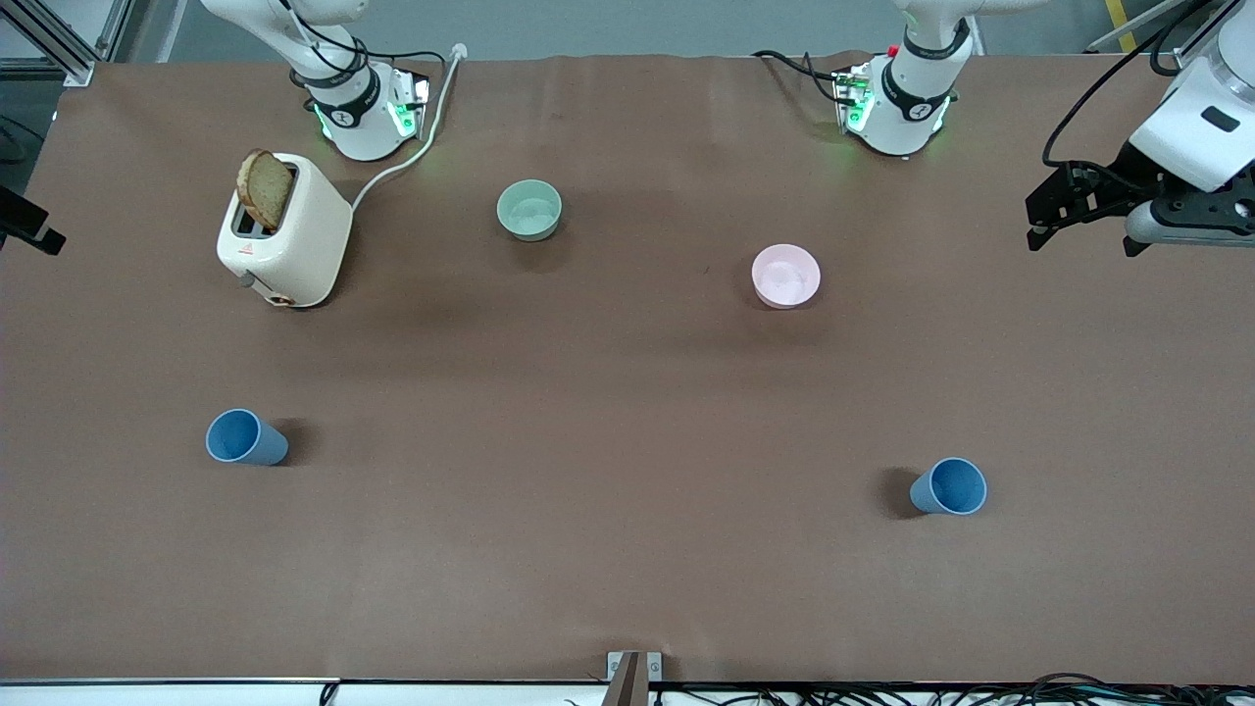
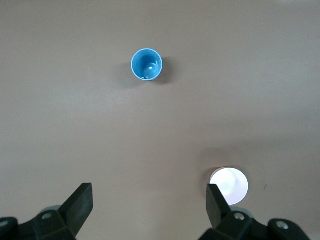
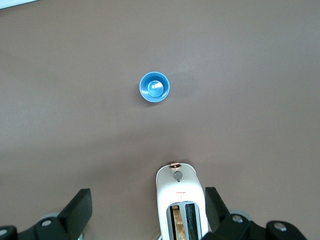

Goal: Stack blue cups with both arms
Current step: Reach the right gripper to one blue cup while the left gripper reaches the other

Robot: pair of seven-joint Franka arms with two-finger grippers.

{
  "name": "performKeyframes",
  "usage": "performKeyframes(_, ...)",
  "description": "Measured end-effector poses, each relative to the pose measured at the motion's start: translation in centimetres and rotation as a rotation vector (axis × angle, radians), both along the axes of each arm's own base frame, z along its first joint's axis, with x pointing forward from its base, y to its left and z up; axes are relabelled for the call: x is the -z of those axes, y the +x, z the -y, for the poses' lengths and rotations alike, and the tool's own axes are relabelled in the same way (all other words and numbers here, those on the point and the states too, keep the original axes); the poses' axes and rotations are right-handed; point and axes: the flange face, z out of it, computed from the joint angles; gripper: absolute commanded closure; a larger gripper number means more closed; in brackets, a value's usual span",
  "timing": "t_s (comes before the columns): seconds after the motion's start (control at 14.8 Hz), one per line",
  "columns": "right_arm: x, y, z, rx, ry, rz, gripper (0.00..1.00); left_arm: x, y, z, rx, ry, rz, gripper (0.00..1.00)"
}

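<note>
The left claw [image 1: 1079, 211] hangs in the air over the left arm's end of the brown surface [image 1: 627, 549], and its two fingers [image 2: 80, 202] stand wide apart with nothing between them. The right claw [image 3: 147, 207] is also up in the air, over the toaster's part of the surface. Its fingers [image 3: 80, 205] are spread wide and hold nothing. In the front view only a small dark part shows at the edge at the right arm's end.

Both blue cups stand upright on the surface, mouth up, and they are well apart from each other. The first blue cup [image 1: 948, 486] is toward the left arm's end, and it is nearer to the front camera than the pink bowl [image 1: 785, 276]. In the left wrist view this cup [image 2: 147, 64] shows from above, with the pink bowl [image 2: 229, 184] close to one finger. The second blue cup [image 1: 245, 437] is toward the right arm's end, nearer to the front camera than the white toaster [image 1: 284, 230]. In the right wrist view this cup [image 3: 154, 87] shows from above, and the toaster [image 3: 180, 200] lies between the fingers.

A slice of brown bread [image 1: 265, 188] stands out of a toaster slot. The mint-green bowl [image 1: 529, 209] sits between the toaster and the pink bowl, farther from the front camera than the pink bowl.
</note>
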Motion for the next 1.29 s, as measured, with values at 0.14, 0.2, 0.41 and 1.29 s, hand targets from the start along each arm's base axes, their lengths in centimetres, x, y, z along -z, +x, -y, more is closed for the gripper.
performKeyframes(0.14, 0.0, 0.0, -0.3, -0.004, 0.0, 0.0, 0.0, 0.2, 0.3, -0.2, -0.003, -0.001, -0.004, 0.0)
performKeyframes(0.2, 0.0, 0.0, -0.4, -0.005, 0.0, 0.0, 0.0, 0.3, 0.5, -0.3, -0.005, -0.002, -0.006, 0.0)
performKeyframes(0.41, 0.0, 0.1, -0.5, -0.007, 0.0, 0.0, 0.0, 1.2, 1.7, -2.7, -0.044, -0.005, -0.02, 0.0)
performKeyframes(1.29, 0.8, 0.6, -0.7, -0.013, 0.0, -0.006, 0.0, 35.6, 15.1, -5.7, -0.094, -0.106, 0.107, 0.05)
